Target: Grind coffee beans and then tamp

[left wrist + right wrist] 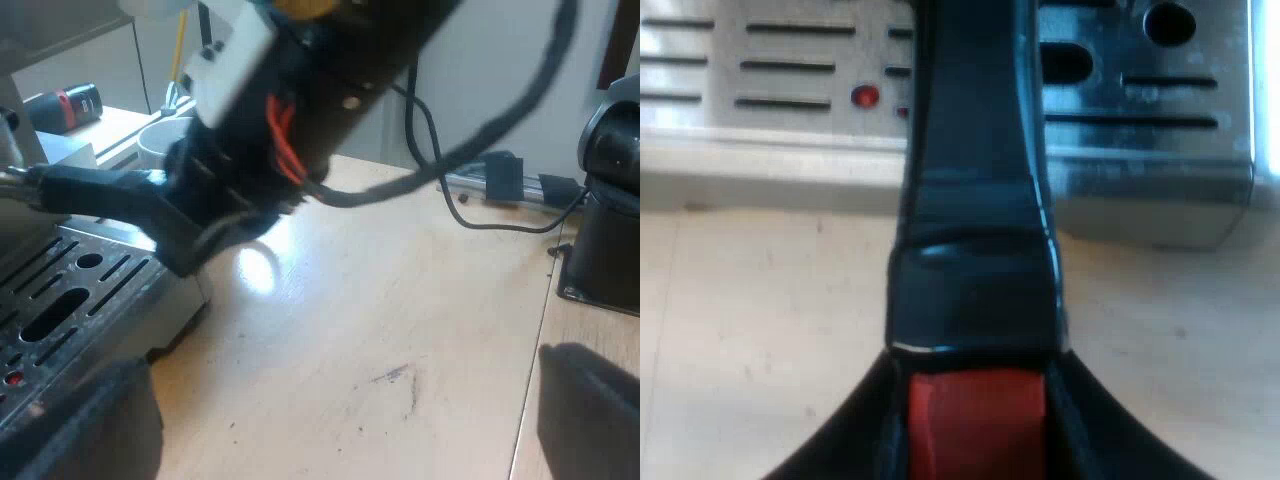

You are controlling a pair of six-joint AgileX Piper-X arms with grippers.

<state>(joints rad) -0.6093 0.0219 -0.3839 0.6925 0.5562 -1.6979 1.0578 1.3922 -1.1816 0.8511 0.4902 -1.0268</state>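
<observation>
Clamped right tool (pixel 975 390) on holder handle (pixel 975 200) by red end (pixel 975 435). Pointed long axis straight from tool toward machine drip tray (pixel 1140 100). Held left tool (pixel 340 430) apart, empty, above worktop (pixel 400 330), farther off.

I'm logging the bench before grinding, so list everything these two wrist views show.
table: 1, light wood, under everything
espresso machine: 1, silver, slotted drip tray, on the table
holder handle: 1, dark with red end, reaching out over the machine's drip tray
mug: 1, white, near the machine, partly hidden
black appliance: 1, on the table, apart from the machine
left hand: 1, black, open, above the table beside the drip tray
right hand: 1, black, shut on the holder handle
</observation>
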